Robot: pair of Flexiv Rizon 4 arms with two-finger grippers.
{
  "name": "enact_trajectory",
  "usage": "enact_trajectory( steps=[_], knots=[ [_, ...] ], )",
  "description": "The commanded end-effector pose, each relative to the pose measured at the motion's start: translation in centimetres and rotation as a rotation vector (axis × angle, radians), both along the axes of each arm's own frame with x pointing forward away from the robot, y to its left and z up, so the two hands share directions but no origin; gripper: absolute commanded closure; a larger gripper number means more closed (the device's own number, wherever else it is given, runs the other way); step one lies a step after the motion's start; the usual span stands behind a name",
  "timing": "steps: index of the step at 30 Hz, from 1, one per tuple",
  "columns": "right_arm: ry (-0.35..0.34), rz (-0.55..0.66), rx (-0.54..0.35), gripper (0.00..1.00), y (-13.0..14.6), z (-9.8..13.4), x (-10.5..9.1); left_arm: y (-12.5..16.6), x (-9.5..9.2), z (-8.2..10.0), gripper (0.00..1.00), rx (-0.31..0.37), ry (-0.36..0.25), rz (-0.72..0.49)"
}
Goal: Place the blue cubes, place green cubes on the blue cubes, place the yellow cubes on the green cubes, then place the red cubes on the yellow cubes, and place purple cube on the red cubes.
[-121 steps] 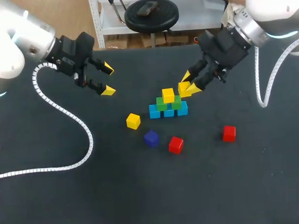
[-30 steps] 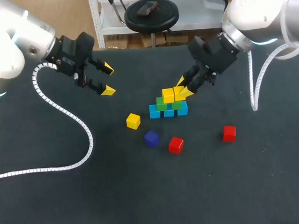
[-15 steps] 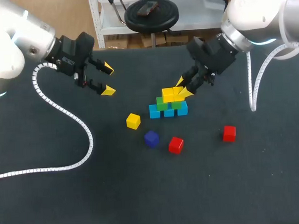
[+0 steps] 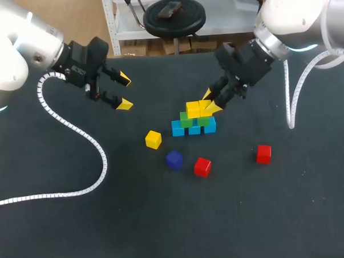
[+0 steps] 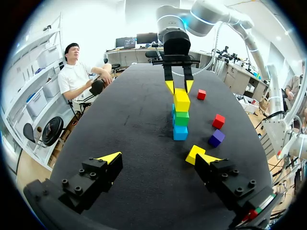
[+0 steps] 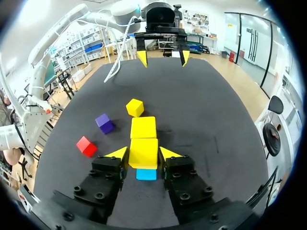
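Right fingers (image 6: 168, 153) lowered to stack (image 4: 193, 127); yellow cube (image 6: 143, 152) clamped between them.

My left arm (image 4: 11, 50) and right arm (image 4: 304, 14) look the same to me on the feed: fat, rounded links in glossy silver-white, a thin pale-blue ring lit at a joint, then a black blocky wrist. A white ribbed cable (image 4: 71, 126) curls off the left wrist and a second cable (image 4: 289, 104) off the right one. My left gripper (image 4: 124, 91) and right gripper (image 4: 209, 101) are matte black blocks dotted with round screw heads, each with two wedge-shaped fingers capped in bright yellow; one left finger block carries a small red-and-green mark.
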State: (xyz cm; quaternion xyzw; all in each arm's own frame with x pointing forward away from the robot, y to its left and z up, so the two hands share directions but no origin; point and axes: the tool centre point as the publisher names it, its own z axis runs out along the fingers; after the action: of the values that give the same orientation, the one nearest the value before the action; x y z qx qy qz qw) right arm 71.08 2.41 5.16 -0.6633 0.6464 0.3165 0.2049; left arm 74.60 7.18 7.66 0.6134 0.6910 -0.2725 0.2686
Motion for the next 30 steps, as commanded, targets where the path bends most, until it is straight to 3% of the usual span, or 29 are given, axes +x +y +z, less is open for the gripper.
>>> enact_trajectory(
  steps=[1,2,5,6,17,30],
  knots=[
    [0.004,0.004,0.001,0.53,0.1,-0.1,0.2,0.0,0.2,0.0,0.0,0.002,0.003,-0.004],
    [0.004,0.005,0.0,0.5,0.1,-0.1,0.2,0.0,0.2,0.0,0.0,0.002,0.003,-0.004],
    [0.005,0.005,0.0,0.09,0.1,0.0,0.2,0.0,0.2,0.0,0.0,0.002,0.003,-0.004],
    [0.005,0.004,0.0,0.0,0.1,0.0,0.2,0.0,0.2,0.0,0.0,0.002,0.003,-0.004],
    [-0.043,-0.002,0.016,0.0,-1.5,1.5,0.3,0.0,0.2,0.0,0.0,0.002,0.003,-0.004],
    [-0.087,-0.02,0.107,0.0,-4.0,3.5,-0.1,0.0,0.2,0.0,0.0,0.002,0.003,-0.004]
  ],
)
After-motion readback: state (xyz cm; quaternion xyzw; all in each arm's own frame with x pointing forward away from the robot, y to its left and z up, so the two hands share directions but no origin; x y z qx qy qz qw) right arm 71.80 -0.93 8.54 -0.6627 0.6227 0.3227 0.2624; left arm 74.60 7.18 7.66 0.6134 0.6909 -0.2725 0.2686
